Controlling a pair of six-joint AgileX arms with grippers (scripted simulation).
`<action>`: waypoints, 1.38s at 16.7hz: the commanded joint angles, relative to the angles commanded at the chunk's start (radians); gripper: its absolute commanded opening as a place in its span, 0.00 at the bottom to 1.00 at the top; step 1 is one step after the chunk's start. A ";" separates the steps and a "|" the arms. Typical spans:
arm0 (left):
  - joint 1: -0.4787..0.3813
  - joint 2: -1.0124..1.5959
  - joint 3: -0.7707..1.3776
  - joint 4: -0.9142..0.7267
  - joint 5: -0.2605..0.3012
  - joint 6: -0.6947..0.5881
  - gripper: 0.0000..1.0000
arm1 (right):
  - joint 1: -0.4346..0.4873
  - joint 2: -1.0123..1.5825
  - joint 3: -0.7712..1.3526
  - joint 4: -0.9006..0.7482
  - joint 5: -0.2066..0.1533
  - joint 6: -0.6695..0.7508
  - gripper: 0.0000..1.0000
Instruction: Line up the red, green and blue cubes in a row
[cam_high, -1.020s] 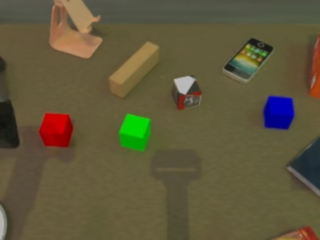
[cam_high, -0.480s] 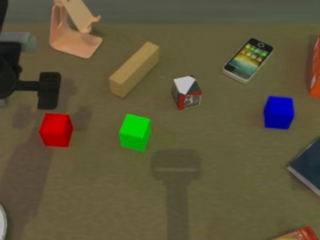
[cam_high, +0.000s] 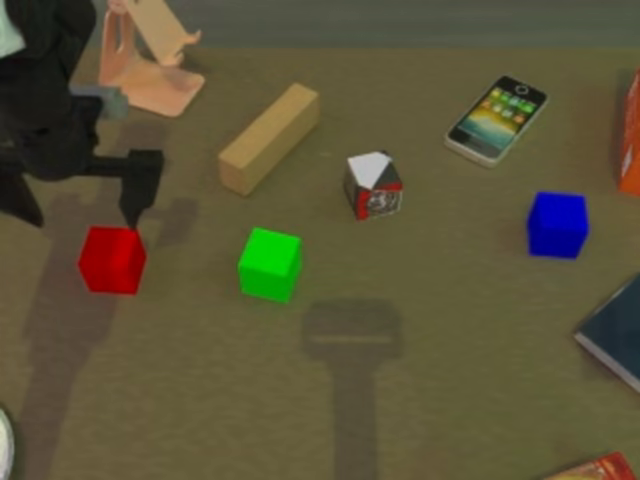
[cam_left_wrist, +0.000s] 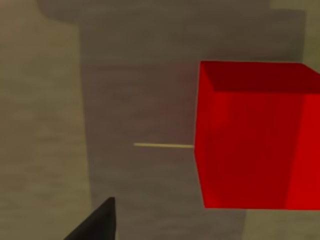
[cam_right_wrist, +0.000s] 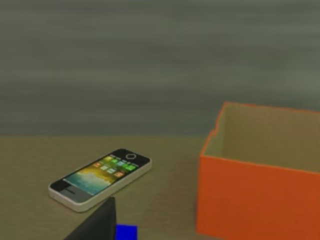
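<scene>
On the near left of the bench (cam_high: 450, 400), the red cube (cam_high: 112, 259) is sitting just below the left gripper (cam_high: 140, 190), whose opening I cannot tell. The green cube (cam_high: 270, 263) is resting to its right and the blue cube (cam_high: 557, 224) well apart, far right. An off-centre descent risks knocking the red cube askew. The right arm is parked out of the overhead view.

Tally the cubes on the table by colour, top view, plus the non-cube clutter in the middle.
Red cube: 1
Green cube: 1
Blue cube: 1
Patterned box: 1
Wooden block: 1
Phone: 1
Phone stand: 1
Total: 7
</scene>
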 joint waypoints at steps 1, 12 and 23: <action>-0.001 0.015 0.014 -0.008 0.000 -0.001 1.00 | 0.000 0.000 0.000 0.000 0.000 0.000 1.00; 0.001 0.085 -0.075 0.151 0.001 0.002 1.00 | 0.000 0.000 0.000 0.000 0.000 0.000 1.00; 0.000 0.151 -0.157 0.295 0.001 0.003 0.77 | 0.000 0.000 0.000 0.000 0.000 0.000 1.00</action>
